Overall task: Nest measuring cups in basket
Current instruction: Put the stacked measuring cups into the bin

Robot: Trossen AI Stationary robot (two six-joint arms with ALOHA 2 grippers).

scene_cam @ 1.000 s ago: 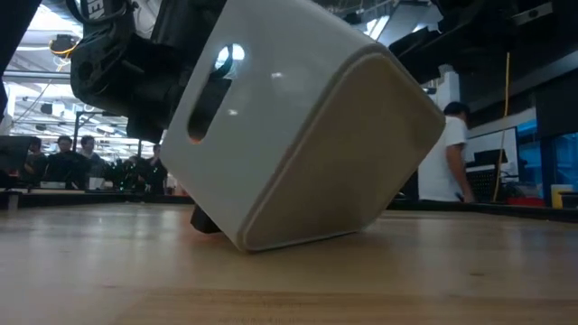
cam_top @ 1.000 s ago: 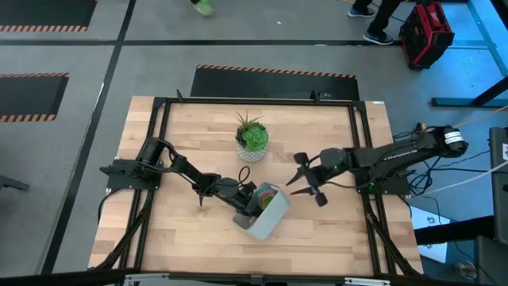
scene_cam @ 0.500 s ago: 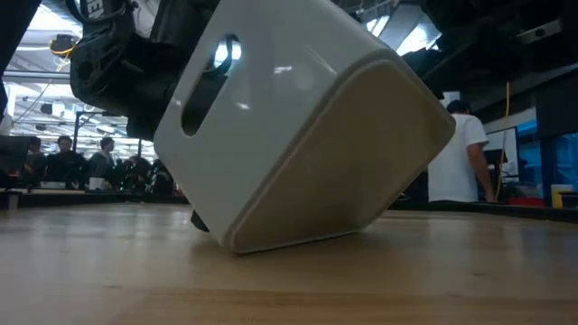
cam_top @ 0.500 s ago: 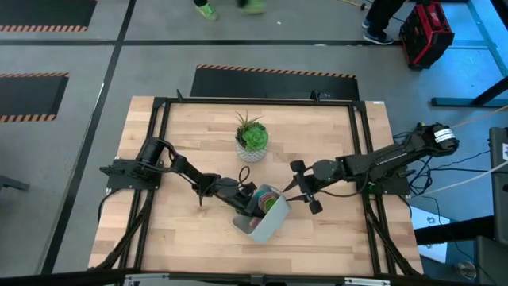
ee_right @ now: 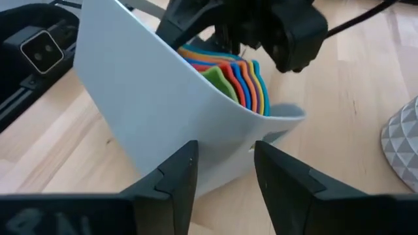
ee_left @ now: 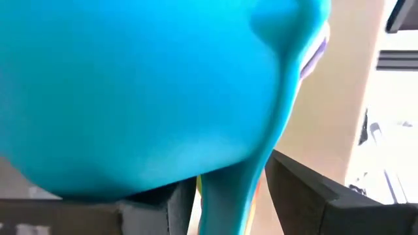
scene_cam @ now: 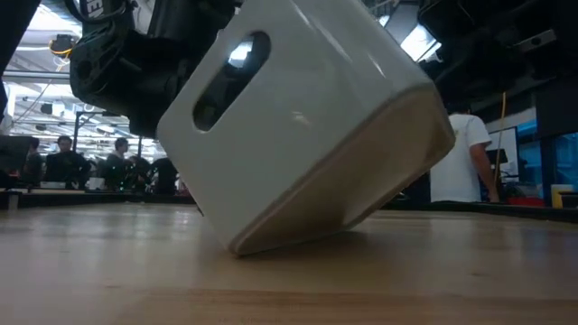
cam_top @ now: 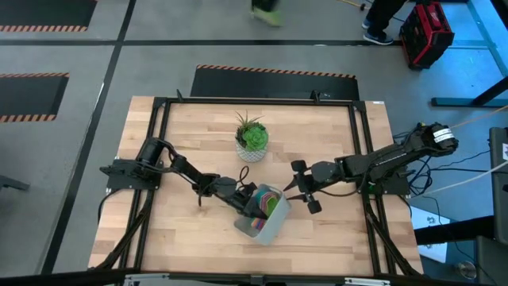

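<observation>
The pale grey-blue basket (cam_top: 268, 226) stands tipped up on one bottom edge (scene_cam: 239, 246), its opening turned toward the table's left. Inside it the measuring cups (ee_right: 235, 78) sit nested, their coloured handles fanned out. My left gripper (cam_top: 248, 197) reaches level into the opening, part open around the teal cup (ee_left: 130, 85). My right gripper (ee_right: 225, 163) stands open at the basket's right rim, one finger on each side of the rim's corner (ee_right: 228, 130). My left gripper has the teal cup's flat handle (ee_left: 228, 189) between its two parted fingers, coming level from the table's left. The cup's bowl fills the view beyond the fingers, so nothing else there shows. My right gripper straddles the basket's rim; whether its fingers touch it, I cannot tell.
A white pot with a green plant (cam_top: 252, 143) stands on the far side of the basket, close to both grippers. Bare wooden table lies on the near side and to the left. People move in the room behind the table.
My right gripper has come down onto the basket's rim. The basket has tipped back toward upright on its bottom edge and shifted a little toward the near edge.
</observation>
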